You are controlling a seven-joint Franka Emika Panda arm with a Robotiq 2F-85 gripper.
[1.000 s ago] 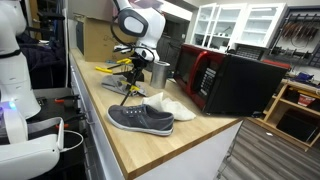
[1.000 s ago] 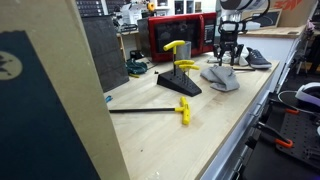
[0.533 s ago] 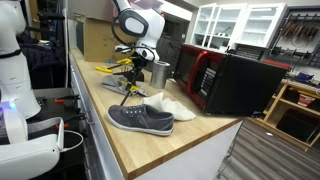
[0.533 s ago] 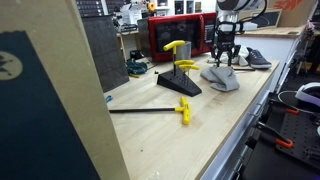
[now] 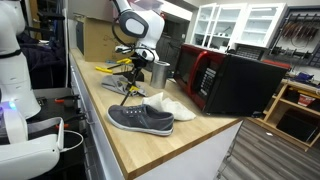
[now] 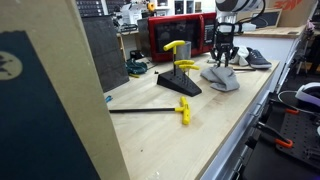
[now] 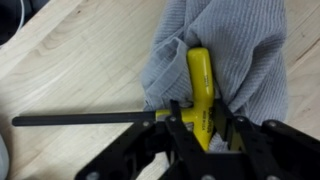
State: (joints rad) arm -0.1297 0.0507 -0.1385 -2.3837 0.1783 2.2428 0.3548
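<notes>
Yellow plastic forms the handle of a T-shaped wrench [image 7: 199, 80] that lies on a crumpled grey cloth [image 7: 245, 50] in the upper right of the wrist view. Its thin black shaft runs out towards the left edge over the pale wooden worktop [image 7: 80, 60]. The gripper [image 7: 207, 128] comes in from the bottom of that frame, with one dark finger on each side of the handle's lower end and close against it; whether they already clamp it I cannot tell. In both exterior views the gripper hangs straight down over the cloth [image 6: 222, 78], which in one of them sits right of centre and a little above the middle. Just to the left of the cloth is a black stand [image 6: 180, 85] carrying more yellow-handled wrenches. Nearer the middle of the frame a second wrench [image 6: 184, 112] lies flat on the worktop, well apart from the cloth. A grey shoe [image 5: 140, 118] with a white sole sits in the lower middle of an exterior view, below the gripper. A red microwave [image 5: 205, 75] stands to the right, with what looks like a metal cup [image 5: 158, 72] just left of it
</notes>
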